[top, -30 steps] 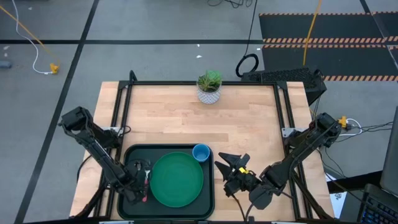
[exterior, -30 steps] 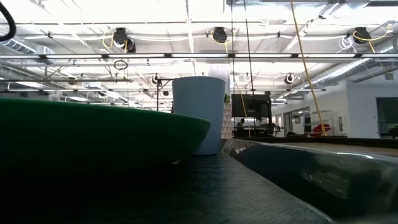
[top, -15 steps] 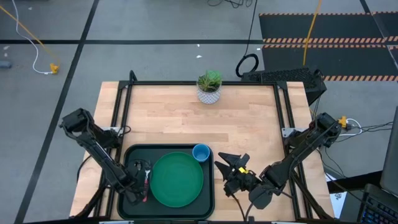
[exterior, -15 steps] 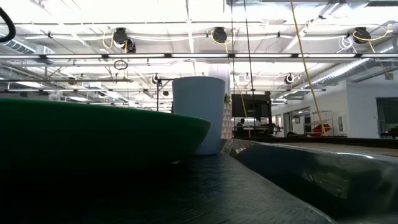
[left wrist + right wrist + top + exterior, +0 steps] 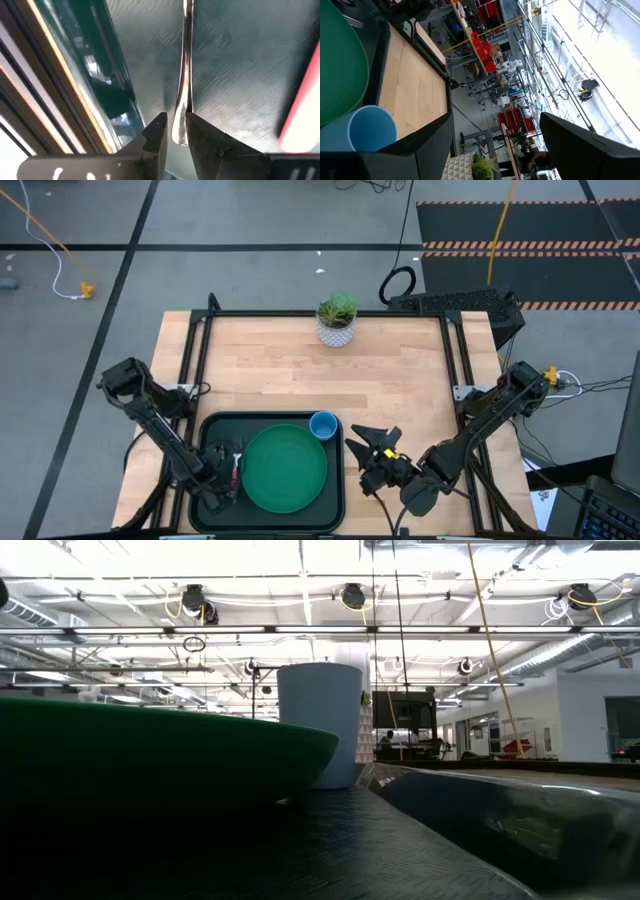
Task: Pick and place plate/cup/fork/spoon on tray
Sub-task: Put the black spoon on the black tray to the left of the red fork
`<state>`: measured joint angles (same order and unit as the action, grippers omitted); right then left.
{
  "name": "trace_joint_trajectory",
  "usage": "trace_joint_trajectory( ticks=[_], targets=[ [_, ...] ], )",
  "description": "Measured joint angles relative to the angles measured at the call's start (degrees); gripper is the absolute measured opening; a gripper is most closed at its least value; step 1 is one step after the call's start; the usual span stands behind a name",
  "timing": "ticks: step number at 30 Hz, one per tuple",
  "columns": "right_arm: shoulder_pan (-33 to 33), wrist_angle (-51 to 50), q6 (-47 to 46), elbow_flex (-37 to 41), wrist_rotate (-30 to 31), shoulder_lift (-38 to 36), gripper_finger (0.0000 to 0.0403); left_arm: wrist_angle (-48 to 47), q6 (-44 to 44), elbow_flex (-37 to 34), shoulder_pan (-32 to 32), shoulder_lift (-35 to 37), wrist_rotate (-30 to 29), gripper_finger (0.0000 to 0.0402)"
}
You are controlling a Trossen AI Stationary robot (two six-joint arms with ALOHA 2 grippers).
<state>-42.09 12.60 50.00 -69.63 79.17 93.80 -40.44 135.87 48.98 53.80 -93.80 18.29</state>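
**Tableware gathered on the tray, left gripper at the spoon handle**

In the high view, the tray (image 5: 205,430) is seen at the lower centre-left of the frame, on the wooden table (image 5: 400,395). The green plate (image 5: 284,470) is shown lying flat in the tray's middle, and the light-blue cup (image 5: 323,425) is set upright at the tray's upper right corner, just beside the plate's rim. The fork (image 5: 235,472), marked by its red handle, is laid in the strip between the plate and the tray's left rim. The left gripper (image 5: 217,480) is lowered over this same strip. In the left wrist view, the left gripper's fingers (image 5: 156,136) are drawn nearly together about the tip of the spoon (image 5: 185,65), whose slim handle is set loosely between them while its length is laid on the tray floor. The right gripper (image 5: 368,448) is held over bare table just right of the tray, its fingers spread wide with nothing between them. A potted plant (image 5: 337,318) is placed at the table's upper edge.
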Motion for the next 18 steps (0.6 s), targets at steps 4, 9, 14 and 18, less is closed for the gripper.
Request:
trace_joint_trajectory(
  ticks=[4, 9, 14, 18],
  targets=[
    [0.0, 0.0, 0.0, 0.0, 0.0, 0.0, 0.029, 0.2, 0.1, 0.0, -0.4, 0.0, -0.2, 0.0076],
    [0.0, 0.0, 0.0, 0.0, 0.0, 0.0, 0.029, 0.1, -0.1, 0.1, -1.2, 0.0, -1.1, 0.0076],
    [0.0, 0.0, 0.0, 0.0, 0.0, 0.0, 0.029, 0.4, -0.7, 0.1, -2.9, 0.1, -3.0, 0.0076],
    [0.0, 0.0, 0.0, 0.0, 0.0, 0.0, 0.029, 0.5, -2.0, 0.2, -4.0, 0.2, -3.2, 0.0076]
  ],
)
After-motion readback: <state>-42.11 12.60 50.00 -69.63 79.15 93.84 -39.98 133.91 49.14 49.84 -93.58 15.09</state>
